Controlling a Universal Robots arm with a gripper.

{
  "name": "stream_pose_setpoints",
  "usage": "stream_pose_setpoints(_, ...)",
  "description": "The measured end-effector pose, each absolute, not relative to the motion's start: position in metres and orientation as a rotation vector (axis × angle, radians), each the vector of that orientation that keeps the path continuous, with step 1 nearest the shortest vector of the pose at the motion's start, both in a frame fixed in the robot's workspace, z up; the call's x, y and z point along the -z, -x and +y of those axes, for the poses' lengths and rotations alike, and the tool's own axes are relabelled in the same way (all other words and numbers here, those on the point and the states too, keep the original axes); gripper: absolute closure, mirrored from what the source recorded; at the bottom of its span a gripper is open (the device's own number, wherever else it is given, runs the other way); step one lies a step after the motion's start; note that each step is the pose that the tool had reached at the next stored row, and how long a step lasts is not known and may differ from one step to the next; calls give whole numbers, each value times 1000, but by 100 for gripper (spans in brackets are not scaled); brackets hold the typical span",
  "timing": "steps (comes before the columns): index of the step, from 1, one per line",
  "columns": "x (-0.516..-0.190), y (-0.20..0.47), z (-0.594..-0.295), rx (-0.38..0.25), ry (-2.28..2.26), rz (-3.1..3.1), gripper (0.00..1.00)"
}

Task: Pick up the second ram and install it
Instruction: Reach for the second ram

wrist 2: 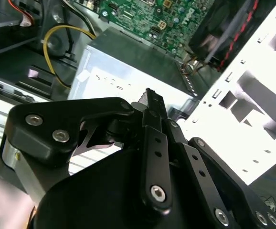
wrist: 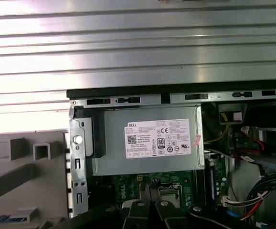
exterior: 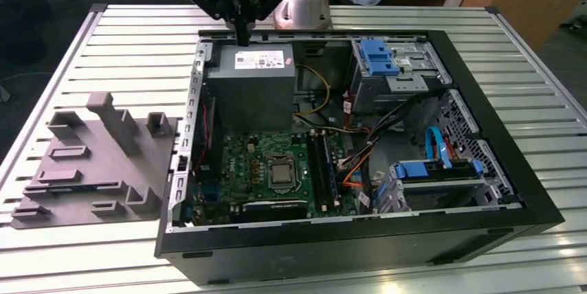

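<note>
My gripper [exterior: 243,40] hangs above the far edge of the open computer case, just over the grey power supply [exterior: 249,88]. Its black fingers [wrist 2: 152,107] stand pressed together, shut, with nothing visible between them; in the first wrist view the gripper [wrist: 150,190] pokes out over the green board [wrist: 128,183]. A thin dark strip [exterior: 78,185] that looks like the second ram lies along the grey fixture plate [exterior: 92,163], at the exterior view's left and well away from the gripper. The board's long black slots [exterior: 321,163] run beside the processor socket.
The black tower case [exterior: 367,239] lies on its side on a slatted metal table [exterior: 513,67]. Inside it are blue drive brackets [exterior: 378,57], a drive cage [exterior: 440,174] and loose cables [exterior: 353,163]. A yellow cable [wrist 2: 57,43] loops beside the power supply.
</note>
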State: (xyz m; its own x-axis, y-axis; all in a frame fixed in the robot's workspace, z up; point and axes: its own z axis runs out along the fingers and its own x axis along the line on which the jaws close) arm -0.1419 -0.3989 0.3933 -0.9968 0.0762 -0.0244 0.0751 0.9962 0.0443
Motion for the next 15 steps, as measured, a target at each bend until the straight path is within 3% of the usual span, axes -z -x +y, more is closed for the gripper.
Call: stream_pose_setpoints(15, -393, 162, -399, -68, -118, 3112, 90)
